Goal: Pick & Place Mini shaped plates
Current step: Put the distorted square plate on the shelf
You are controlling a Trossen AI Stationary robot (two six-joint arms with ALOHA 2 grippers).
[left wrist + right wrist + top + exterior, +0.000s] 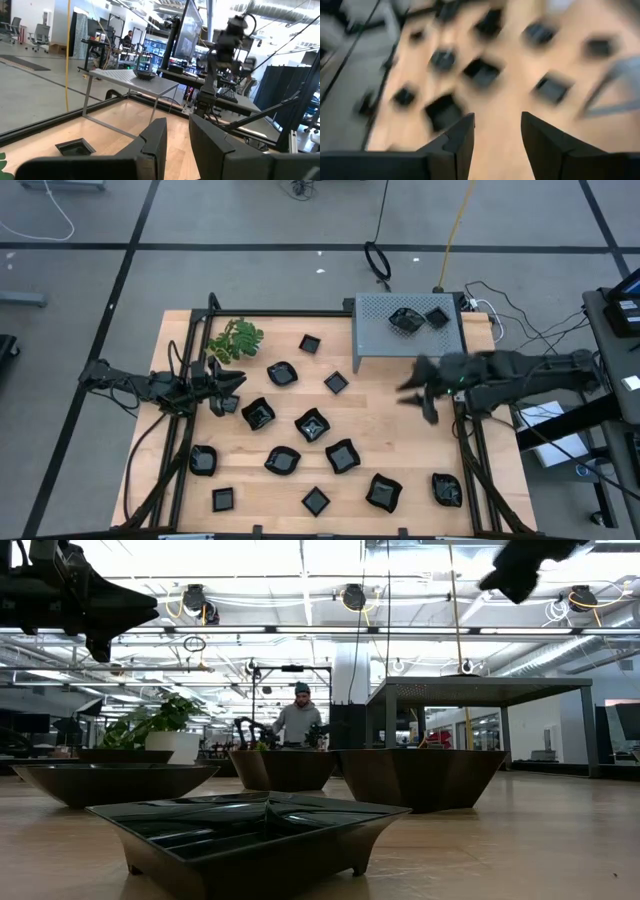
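Observation:
Several small glossy black plates rest flat on the wooden table; one stands close in the low view. Two more plates lie on top of the grey perforated metal box at the far right. My right gripper hangs open in the air just on the near side of that box, tilted down over the plates, with nothing between its fingers. At the table's left, my left gripper is held roughly level above the table beside a plate, its fingers slightly apart and holding nothing.
A green leafy plant stands in a white pot at the far left of the table. A black frame runs along the table's edges. Bare wood shows between the box and the plates. A person works far off in the room beyond the table.

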